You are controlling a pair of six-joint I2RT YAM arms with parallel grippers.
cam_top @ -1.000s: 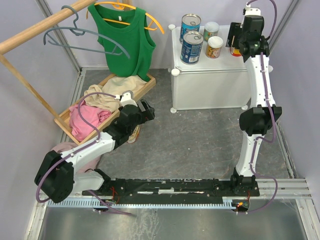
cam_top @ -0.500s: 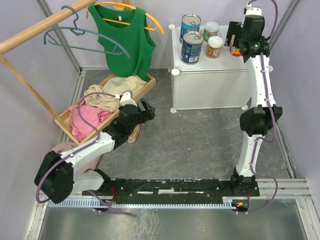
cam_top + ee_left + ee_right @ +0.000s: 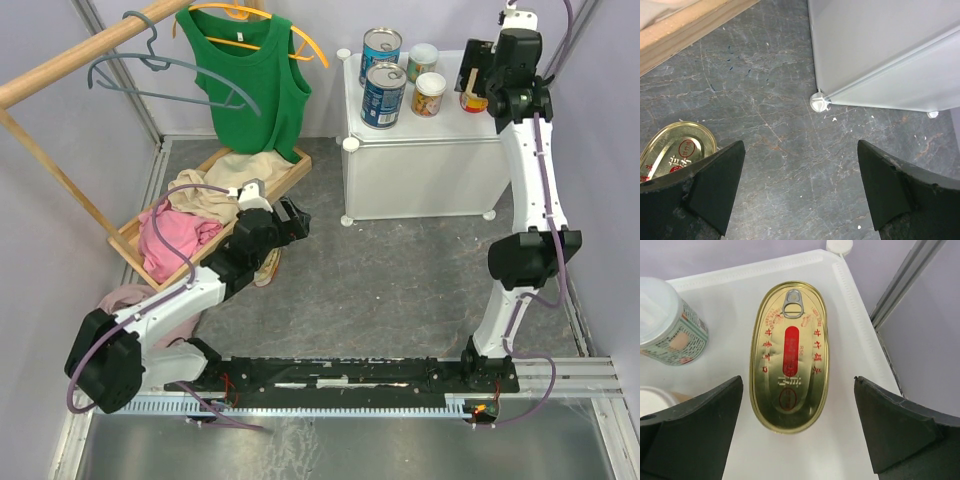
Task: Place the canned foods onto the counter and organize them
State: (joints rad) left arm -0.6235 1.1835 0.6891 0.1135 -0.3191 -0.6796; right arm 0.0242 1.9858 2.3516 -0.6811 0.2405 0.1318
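On the counter [image 3: 420, 150] stand two tall blue-labelled cans [image 3: 381, 48] [image 3: 383, 95], a green-labelled can [image 3: 423, 60] and an orange-labelled can [image 3: 431, 94]. A flat oval yellow-red tin [image 3: 789, 355] lies on the counter's right rear corner. My right gripper [image 3: 798, 385] hangs open above the tin, its fingers wide on either side and not touching it. The green-labelled can [image 3: 667, 327] shows at the left of that view. A second oval tin [image 3: 677, 150] lies on the floor, just left of my open left gripper [image 3: 800, 150], which holds nothing.
A wooden tray [image 3: 300, 165] of clothes lies on the floor to the left. Above it, a wooden rail [image 3: 80, 60] carries a green top [image 3: 250, 75] on a hanger. The counter's front corner foot [image 3: 819, 102] is close ahead of my left gripper. Grey walls surround the floor.
My right gripper has opened fully and lifted up and to the right, off the oval tin, which stays on the counter. The left arm has barely moved.
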